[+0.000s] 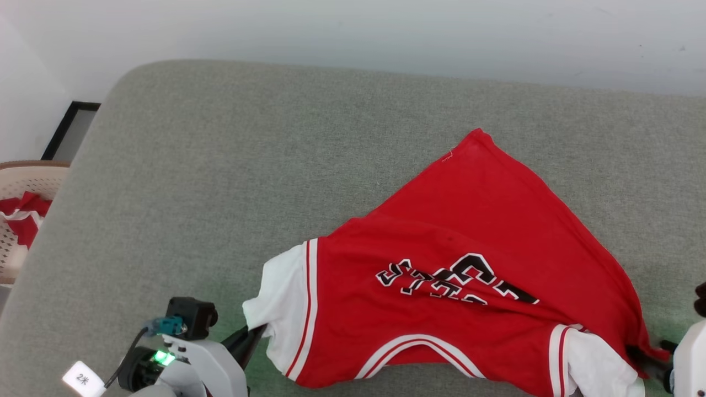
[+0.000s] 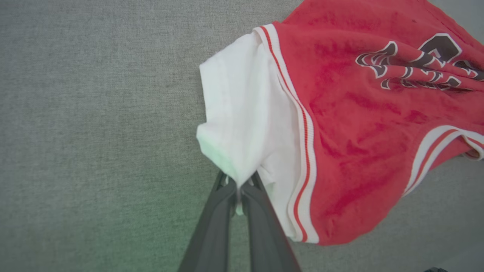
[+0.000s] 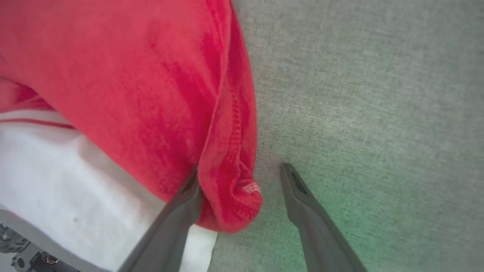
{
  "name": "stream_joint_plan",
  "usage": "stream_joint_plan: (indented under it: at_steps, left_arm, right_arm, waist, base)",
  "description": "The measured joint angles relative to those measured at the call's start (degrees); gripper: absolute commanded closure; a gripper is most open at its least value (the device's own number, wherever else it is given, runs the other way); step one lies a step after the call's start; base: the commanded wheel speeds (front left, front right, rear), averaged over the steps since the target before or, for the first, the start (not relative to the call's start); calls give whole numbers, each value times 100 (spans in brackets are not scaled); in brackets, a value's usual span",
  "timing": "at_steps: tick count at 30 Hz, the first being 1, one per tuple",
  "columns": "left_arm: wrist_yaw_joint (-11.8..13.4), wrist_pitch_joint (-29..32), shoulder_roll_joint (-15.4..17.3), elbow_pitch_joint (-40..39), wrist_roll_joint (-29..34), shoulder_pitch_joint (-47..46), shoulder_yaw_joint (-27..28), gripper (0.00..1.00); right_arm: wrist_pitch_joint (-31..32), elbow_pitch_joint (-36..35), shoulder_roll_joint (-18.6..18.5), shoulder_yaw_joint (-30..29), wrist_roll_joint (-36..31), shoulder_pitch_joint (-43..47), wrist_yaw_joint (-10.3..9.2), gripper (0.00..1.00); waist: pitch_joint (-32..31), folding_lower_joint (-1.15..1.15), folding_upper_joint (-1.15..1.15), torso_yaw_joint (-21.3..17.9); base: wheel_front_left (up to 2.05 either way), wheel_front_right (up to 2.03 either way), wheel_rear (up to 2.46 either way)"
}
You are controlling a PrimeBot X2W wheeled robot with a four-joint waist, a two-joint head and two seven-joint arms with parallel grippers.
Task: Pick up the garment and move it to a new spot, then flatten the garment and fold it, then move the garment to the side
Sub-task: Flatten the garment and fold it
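Head view, garment (image 1: 458, 264) on surface (image 1: 220, 165), left gripper (image 2: 238, 186) pinching white sleeve (image 2: 242, 113), right gripper (image 3: 239, 170) spread wide, gripping nothing.

Bright, diffuse light, faint shadows; green glow tints the near edge of the cushion (image 1: 220, 165); the garment (image 3: 132, 75) blurs close up.

The worktop (image 1: 220, 165) is covered in soft grey cloth, with one round corner. Behind it all is pale and plain. At the left sits a cream basket (image 1: 38, 179) (red cloth (image 1: 25, 212) inside).
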Motion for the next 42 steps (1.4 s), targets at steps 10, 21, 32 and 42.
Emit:
stream_joint_plan:
  at_steps: [10, 21, 32, 42]
  left_arm:
    - [41, 3, -47, -151, 24, -15, -35, 100]
    - [-229, 43, -592, -8, 272, -475, -207, 100]
    - [-735, -83, -1355, 591, 459, -931, -375, 100]
    - [-1127, -298, -1772, 1202, 457, -1018, -434, 100]
  right_arm:
    - [559, -1429, -38, -617, -301, -311, -10, 0]
    - [-737, -853, -358, 627, -812, -2595, -9, 0]
    - [-840, 1626, -594, 2560, -261, -4610, -9, 0]
    - [-493, 2871, -772, 3737, 252, -5455, -9, 0]
  waist:
    - [19, 0, 0, 132]
    - [301, 0, 0, 657]
    - [805, 0, 0, 1372]
    - [1214, 0, 0, 1919]
  base:
    - [0, 0, 0]
    - [0, 0, 0]
    - [0, 0, 0]
    - [0, 0, 0]
